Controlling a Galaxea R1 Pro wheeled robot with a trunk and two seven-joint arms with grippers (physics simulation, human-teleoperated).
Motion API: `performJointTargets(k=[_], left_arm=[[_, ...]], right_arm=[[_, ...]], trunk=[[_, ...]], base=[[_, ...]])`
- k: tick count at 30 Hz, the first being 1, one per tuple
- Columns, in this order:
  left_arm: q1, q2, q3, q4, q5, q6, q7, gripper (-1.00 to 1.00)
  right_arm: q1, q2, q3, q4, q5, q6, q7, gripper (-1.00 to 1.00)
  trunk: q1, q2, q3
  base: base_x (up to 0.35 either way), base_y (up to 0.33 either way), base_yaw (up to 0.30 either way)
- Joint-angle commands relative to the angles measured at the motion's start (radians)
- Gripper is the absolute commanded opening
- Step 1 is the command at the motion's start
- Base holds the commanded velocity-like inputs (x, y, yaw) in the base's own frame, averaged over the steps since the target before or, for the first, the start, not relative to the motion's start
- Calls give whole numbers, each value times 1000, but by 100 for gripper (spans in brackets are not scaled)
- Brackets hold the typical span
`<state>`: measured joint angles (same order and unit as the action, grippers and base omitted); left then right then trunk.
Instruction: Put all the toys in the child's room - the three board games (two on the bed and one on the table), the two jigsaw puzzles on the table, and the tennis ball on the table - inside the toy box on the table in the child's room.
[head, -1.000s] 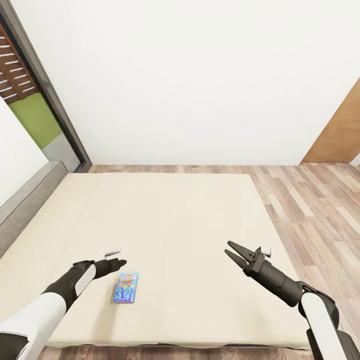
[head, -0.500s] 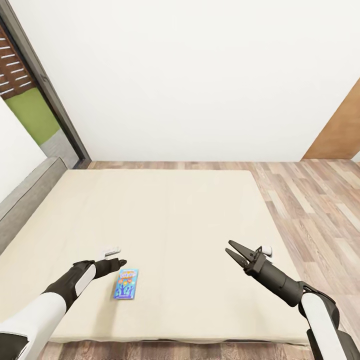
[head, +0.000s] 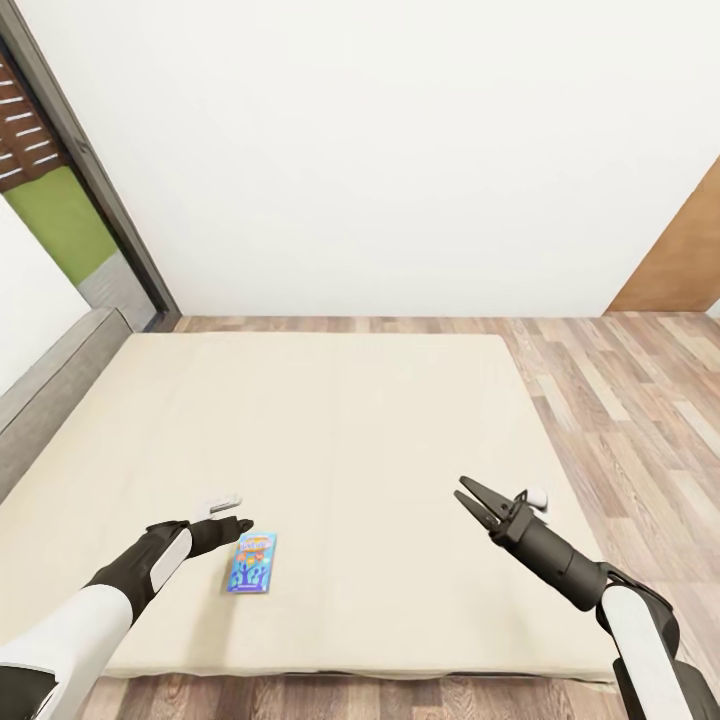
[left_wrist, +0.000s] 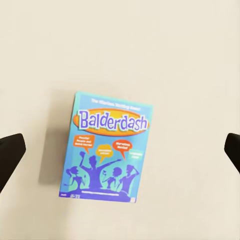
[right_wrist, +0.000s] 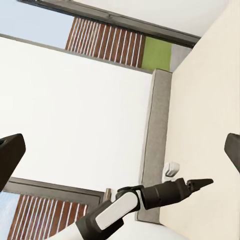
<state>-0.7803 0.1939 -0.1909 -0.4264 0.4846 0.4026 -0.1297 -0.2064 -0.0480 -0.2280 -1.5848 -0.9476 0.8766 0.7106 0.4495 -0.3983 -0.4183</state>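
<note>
At far left of head view, a dark-framed window (head: 70, 190) w/ green beyond, then the grey headboard (head: 50, 400) running along the bed's (head: 340, 440) left side. The beige mattress spreads wide in front of me. My left gripper (head: 238, 524) hangs low over the mattress near its front edge, fingers spread apart, nothing between them; in left wrist view only the two dark fingertips (left_wrist: 10, 155) show at the frame edges. Just beside and slightly nearer me lies the blue Balderdash board game (head: 252, 568), flat, label up, directly under the left wrist cam. Further right, my right gripper (head: 472, 500) hovers over the mattress, well apart from the box, jaws open, empty. Right of the bed: wood plank floor (head: 620, 400), white wall behind, a brown door (head: 675, 260) at far right.
</note>
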Motion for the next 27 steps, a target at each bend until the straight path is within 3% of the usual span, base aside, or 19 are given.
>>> performJointTargets(k=[1, 8, 27], left_arm=[[-1, 1, -4, -1, 3, 4, -1, 100], [-1, 3, -4, -2, 3, 4, -1, 100], [-1, 3, -4, -1, 3, 4, -1, 100]], right_arm=[[-1, 0, -1, 0, 0, -1, 2, 100], [0, -1, 1, -1, 1, -41, -3, 100], [-1, -4, 0, -1, 3, -50, -5, 100]], trunk=[[0, -2, -2], [0, -2, -3], [0, -2, -3]], base=[[0, 0, 0], [0, 0, 0], [0, 0, 0]])
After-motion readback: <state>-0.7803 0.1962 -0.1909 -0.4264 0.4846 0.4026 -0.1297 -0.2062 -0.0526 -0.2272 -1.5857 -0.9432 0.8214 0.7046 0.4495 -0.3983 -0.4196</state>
